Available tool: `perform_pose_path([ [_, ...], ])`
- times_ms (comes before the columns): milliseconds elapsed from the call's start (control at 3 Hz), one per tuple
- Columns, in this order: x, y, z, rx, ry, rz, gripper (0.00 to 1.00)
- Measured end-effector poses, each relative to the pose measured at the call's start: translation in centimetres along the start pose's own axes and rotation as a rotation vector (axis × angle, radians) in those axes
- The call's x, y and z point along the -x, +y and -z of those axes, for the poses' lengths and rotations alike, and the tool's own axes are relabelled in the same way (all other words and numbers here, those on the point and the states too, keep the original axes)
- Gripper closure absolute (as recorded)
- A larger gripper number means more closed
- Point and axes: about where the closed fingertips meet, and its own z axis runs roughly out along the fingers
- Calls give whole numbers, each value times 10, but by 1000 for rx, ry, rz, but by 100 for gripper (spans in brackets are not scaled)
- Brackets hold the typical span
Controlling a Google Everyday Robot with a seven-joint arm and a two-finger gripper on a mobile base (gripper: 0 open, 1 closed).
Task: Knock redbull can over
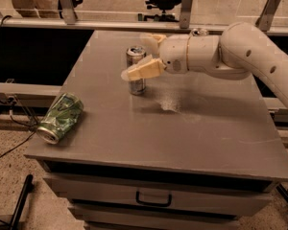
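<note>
The redbull can (135, 56) is a slim silver can standing upright on the grey table (192, 128), left of centre towards the back. My gripper (147, 55) reaches in from the right at the can's height and is open. Its near finger (144, 71) crosses in front of the can's middle, and its far finger (153, 39) sits just right of and behind the can's top. I cannot tell whether a finger touches the can. The white arm (240, 51) stretches off to the right.
A crushed green can (60, 118) lies on its side at the table's front left corner. Another can top (199, 31) shows behind the arm at the back edge. A drawer with a handle (153, 199) is below the tabletop. Cables hang at left.
</note>
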Motion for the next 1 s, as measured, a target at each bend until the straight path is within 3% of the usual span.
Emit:
perform_pose_path([
  [667, -3, 8, -8, 45, 6, 12, 65],
  [1000, 0, 5, 9, 57, 88, 39, 95],
])
